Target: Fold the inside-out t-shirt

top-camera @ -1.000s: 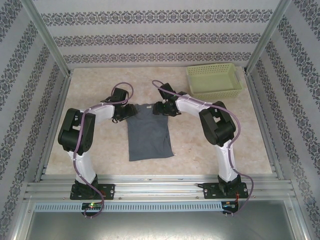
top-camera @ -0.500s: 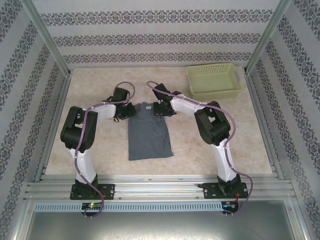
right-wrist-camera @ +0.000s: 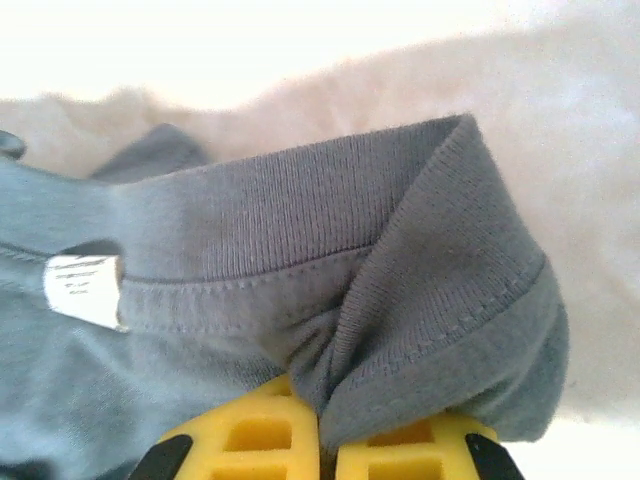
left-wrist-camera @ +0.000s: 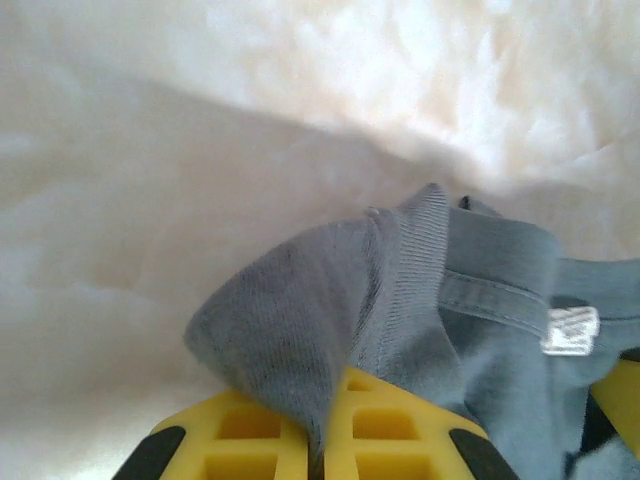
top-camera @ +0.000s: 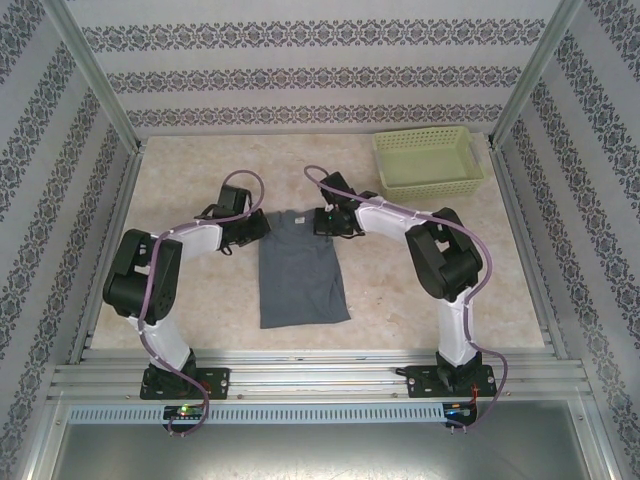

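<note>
Reaching inward toward mid-frame, elbows bowed outward, pinching the inside-out t-shirt (top-camera: 300, 275) by its collar corners with left gripper (top-camera: 258, 228) and right gripper (top-camera: 320, 220) clamped tight.

The left end effector (top-camera: 256, 229) and right end effector (top-camera: 322, 221) flank the collar end of the inside-out t-shirt (top-camera: 302, 275) on the tabletop (top-camera: 420, 285).

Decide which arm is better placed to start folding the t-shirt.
Neither alone, probably: left jaws and right jaws are each shut on the t-shirt either side of its collar, so both should pull together.
</note>
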